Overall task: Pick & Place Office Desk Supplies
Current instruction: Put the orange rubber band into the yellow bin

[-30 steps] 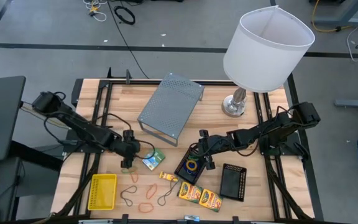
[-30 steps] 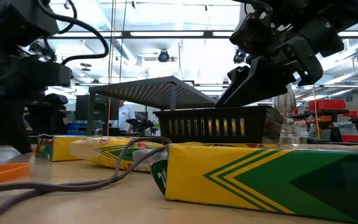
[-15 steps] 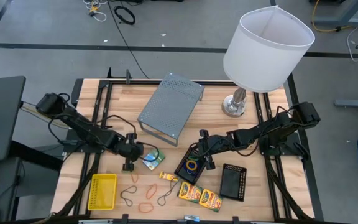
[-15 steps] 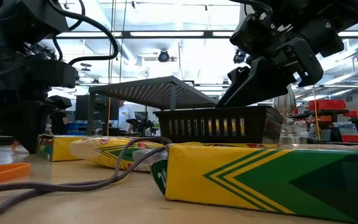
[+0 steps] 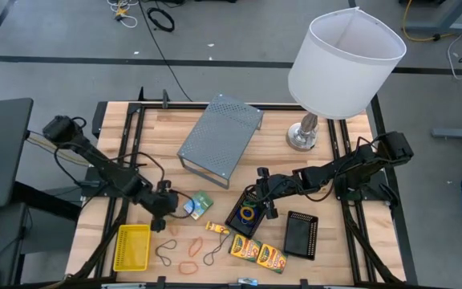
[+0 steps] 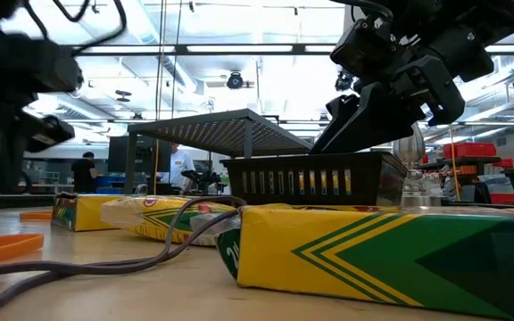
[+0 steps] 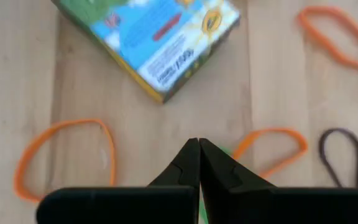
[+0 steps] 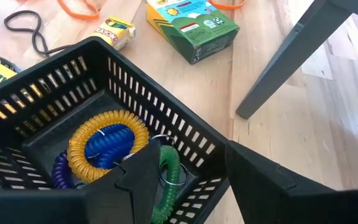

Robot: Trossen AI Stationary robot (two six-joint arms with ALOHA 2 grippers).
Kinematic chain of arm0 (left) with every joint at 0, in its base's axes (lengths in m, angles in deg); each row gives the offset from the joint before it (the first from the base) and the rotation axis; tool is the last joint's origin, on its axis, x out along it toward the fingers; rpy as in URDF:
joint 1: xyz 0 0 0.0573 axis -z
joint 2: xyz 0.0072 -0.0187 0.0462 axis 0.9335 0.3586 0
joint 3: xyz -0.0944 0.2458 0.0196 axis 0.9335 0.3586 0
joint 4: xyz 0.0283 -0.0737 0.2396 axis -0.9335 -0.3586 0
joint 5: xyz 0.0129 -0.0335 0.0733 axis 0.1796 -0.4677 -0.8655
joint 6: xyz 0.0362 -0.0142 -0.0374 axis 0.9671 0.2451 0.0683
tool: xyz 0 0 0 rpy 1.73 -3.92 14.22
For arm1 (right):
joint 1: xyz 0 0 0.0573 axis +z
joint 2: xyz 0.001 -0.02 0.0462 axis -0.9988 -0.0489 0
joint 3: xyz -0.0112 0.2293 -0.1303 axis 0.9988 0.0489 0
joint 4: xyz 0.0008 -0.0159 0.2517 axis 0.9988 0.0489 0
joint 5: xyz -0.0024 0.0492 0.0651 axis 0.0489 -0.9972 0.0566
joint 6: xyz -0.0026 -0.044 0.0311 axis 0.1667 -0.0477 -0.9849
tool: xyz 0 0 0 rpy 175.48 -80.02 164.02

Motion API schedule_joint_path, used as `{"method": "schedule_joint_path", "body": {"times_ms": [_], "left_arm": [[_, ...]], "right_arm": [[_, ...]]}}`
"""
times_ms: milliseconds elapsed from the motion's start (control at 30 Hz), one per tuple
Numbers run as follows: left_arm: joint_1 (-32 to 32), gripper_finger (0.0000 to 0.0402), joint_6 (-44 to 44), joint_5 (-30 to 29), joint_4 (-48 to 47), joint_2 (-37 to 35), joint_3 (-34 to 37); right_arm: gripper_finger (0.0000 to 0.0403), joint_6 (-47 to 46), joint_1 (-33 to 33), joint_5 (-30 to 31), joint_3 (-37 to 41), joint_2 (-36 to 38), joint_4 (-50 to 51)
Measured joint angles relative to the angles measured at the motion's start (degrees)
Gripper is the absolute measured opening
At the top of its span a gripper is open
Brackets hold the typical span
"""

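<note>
Left gripper (image 7: 198, 163) nearer yellow basket (image 5: 131, 246)

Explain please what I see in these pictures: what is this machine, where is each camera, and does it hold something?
Two dark robot arms work at a wooden table. One camera looks down from above, one sits at table height, and one rides on each wrist. The left gripper is low over the table, shut, beside a green-white packet and rubber-band loops; whether it pinches something I cannot tell. The right gripper is open at the rim of a black mesh tray holding coiled rings. Nearby lie crayon boxes, a second tray, a yellow basket and a lamp.
</note>
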Motion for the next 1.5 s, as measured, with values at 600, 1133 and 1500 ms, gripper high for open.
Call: {"method": "schedule_joint_path", "body": {"times_ms": [600, 1133, 1500], "left_arm": [[-0.97, 0.0134, -0.42, -5.32, -5.62, -0.89, -0.04], [-6.39, 0.0210, 3.90, -2.45, -5.99, 4.91, -0.07], [-6.55, 0.0117, 3.88, -1.71, -5.06, 8.69, -0.34]], "right_arm": [[0.0188, 0.17, -0.09, 2.76, 0.00, 0.00, -0.06], [0.0188, 0.20, -0.11, 2.88, 0.00, 0.00, -0.04], [0.0188, 0.20, -0.09, 2.88, 0.00, 0.00, -0.04]]}}
